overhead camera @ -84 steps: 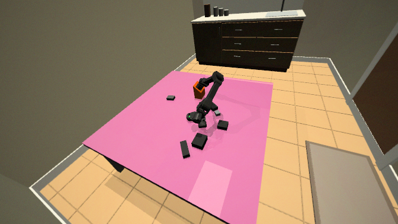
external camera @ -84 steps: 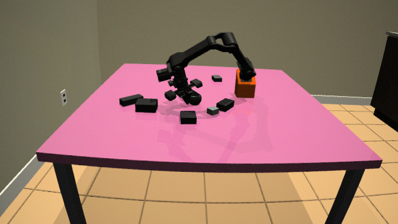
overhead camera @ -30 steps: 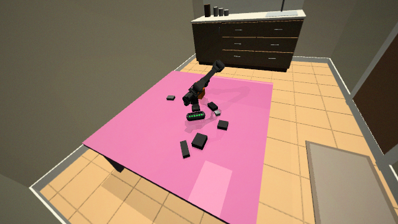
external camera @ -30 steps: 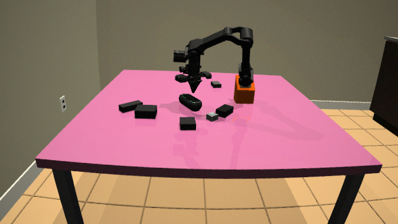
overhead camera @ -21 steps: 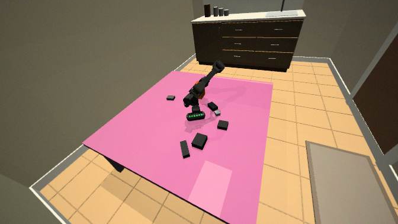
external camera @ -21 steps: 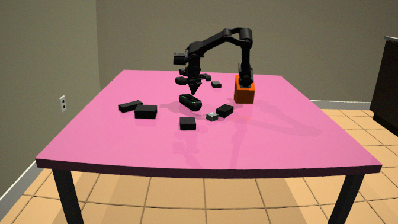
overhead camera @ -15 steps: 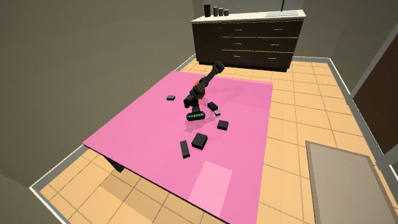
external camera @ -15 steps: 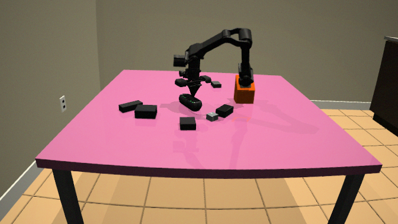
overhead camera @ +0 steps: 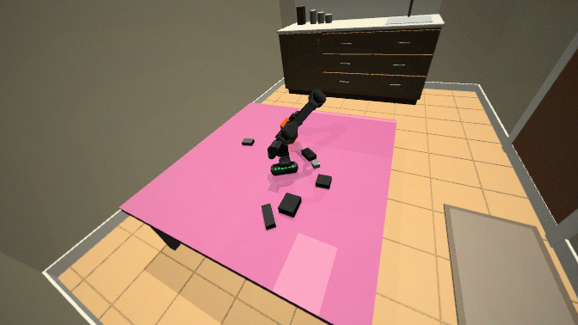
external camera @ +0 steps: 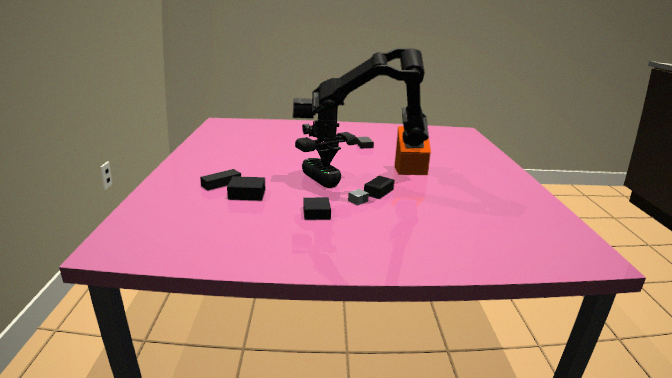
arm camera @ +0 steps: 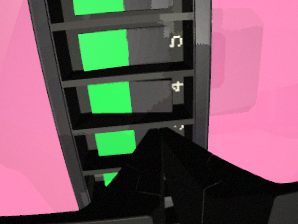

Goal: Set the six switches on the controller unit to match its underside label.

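Note:
The dark controller unit (overhead camera: pixel 284 173) (external camera: pixel 330 177) (arm camera: pixel 201 75) sits on the pink table with its switches facing up. In the wrist view, switch 5 (arm camera: pixel 103 49) and switch 4 (arm camera: pixel 109 97) show green ends at left and dark ends toward the printed numbers. Switch 3 (arm camera: pixel 116 144) is partly covered by the fingers, and another green end shows below it. My gripper (external camera: pixel 327 164) (arm camera: pixel 158 137) is shut and empty, pointing down with its tips at the dark, numbered end of switch 3. Whether they touch is unclear. The underside label is hidden.
A black block (overhead camera: pixel 309 154) (external camera: pixel 379 186) and a small grey block (overhead camera: pixel 316 164) (external camera: pixel 358 196) lie near the unit. Several other dark blocks lie around, including a large one (overhead camera: pixel 290 205) (external camera: pixel 246 188). The arm's base stands on an orange box (external camera: pixel 413 162).

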`<action>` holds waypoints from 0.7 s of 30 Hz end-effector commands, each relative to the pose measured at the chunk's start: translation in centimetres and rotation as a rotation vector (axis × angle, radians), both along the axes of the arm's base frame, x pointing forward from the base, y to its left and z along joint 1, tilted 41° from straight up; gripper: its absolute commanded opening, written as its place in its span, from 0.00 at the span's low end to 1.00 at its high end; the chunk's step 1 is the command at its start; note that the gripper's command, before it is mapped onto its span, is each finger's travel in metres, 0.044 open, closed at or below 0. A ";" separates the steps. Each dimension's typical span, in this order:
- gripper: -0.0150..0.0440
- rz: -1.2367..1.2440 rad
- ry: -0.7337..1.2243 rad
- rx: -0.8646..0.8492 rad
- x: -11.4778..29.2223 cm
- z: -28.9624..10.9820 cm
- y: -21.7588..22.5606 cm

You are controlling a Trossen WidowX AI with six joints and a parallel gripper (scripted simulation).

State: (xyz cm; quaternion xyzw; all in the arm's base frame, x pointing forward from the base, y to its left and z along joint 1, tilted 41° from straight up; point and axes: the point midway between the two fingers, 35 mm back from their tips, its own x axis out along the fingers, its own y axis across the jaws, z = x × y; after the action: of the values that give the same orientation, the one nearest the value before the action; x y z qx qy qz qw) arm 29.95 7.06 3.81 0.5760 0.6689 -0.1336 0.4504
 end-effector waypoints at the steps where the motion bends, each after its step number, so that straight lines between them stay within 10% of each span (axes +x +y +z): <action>1: 0.25 -0.003 0.002 0.003 0.0 -0.1 0.1; 21: 0.25 -0.003 0.001 0.000 0.5 2.2 -4.2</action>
State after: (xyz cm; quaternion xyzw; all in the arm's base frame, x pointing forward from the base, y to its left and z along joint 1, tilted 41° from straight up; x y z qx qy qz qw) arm 29.97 3.90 6.56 0.5769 0.6689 -0.1323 0.4498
